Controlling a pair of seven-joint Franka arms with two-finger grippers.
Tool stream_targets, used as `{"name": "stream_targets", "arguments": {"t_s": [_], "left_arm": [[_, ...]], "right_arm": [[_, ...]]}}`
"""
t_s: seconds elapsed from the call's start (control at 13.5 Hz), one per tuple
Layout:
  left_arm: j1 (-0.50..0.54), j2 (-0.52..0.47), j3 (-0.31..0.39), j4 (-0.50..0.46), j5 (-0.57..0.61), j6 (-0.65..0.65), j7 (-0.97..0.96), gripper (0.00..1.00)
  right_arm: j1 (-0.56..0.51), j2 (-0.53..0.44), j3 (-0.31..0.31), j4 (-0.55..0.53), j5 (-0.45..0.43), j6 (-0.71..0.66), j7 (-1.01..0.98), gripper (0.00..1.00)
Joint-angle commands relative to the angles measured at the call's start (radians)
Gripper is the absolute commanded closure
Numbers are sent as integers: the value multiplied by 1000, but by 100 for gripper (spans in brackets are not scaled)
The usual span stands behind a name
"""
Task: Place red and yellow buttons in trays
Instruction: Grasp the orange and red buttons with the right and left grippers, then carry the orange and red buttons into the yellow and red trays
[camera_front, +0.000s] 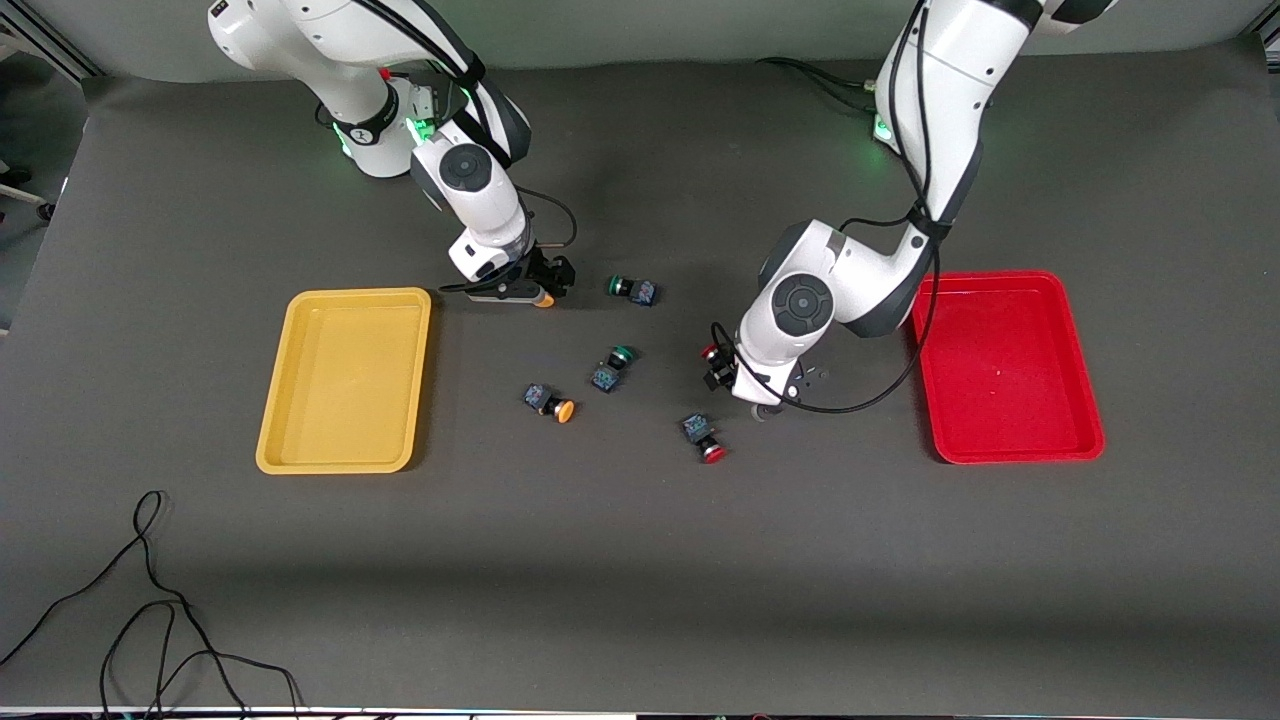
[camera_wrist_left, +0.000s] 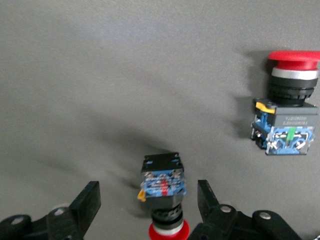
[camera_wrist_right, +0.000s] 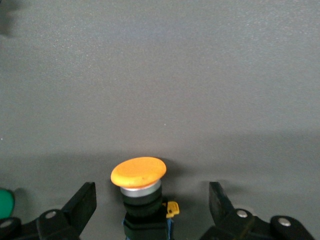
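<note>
Reaching down at the same moment, both arms are set up for a first pick; neither the yellow tray (camera_front: 345, 380) nor the red tray (camera_front: 1008, 366) holds a button yet.

The left hand (camera_wrist_left: 148, 200) is low over the middle of the dark worktop (camera_front: 640, 560), its fingers (camera_wrist_left: 86, 204) apart on either side of a red button (camera_front: 713, 360) that lies on its side; there are gaps on both sides, so nothing is gripped yet. The second red button (camera_wrist_left: 289, 102) lies just beside it, nearer the front camera.

The right hand (camera_wrist_right: 152, 202) sits just beside the corner of the yellow tray that lies farthest from the camera, fingers spread wide around an orange-yellow button (camera_wrist_right: 141, 187), also not yet pinched. The other orange-yellow button (camera_front: 551, 402) lies out in the middle, with two green-capped buttons (camera_front: 612, 368) (camera_front: 632, 290) near it, which I would leave alone.

To my eye this is the grasp step for each arm. Next, each hand needs to close squarely on the dark switch body, not the round cap, then lift and carry to the tray of matching colour. The red one lies tipped, so it could roll or twist as the fingers meet it.

There is some pale lettering on the second red button's block, but I cannot read it.
</note>
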Motion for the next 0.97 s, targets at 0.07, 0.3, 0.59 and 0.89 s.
{"name": "stream_targets", "arguments": {"t_s": [0.07,0.3,0.59,0.89], "left_arm": [[-39,30,12,27,-2,32,-37,33],[-39,35,10,26,7,34,-34,100],[-26,-34,12,27,4,-27,-44,100],[87,-244,22,37,11,-372,124,100]], "right_arm": [[10,28,-13,63,-23,-42,13,40],[9,17,-14,121,-45,-163,11,76],[7,18,-16,123,-100,-169,14,84],[1,-43,-17,155,-109,-276,4,87]]}}
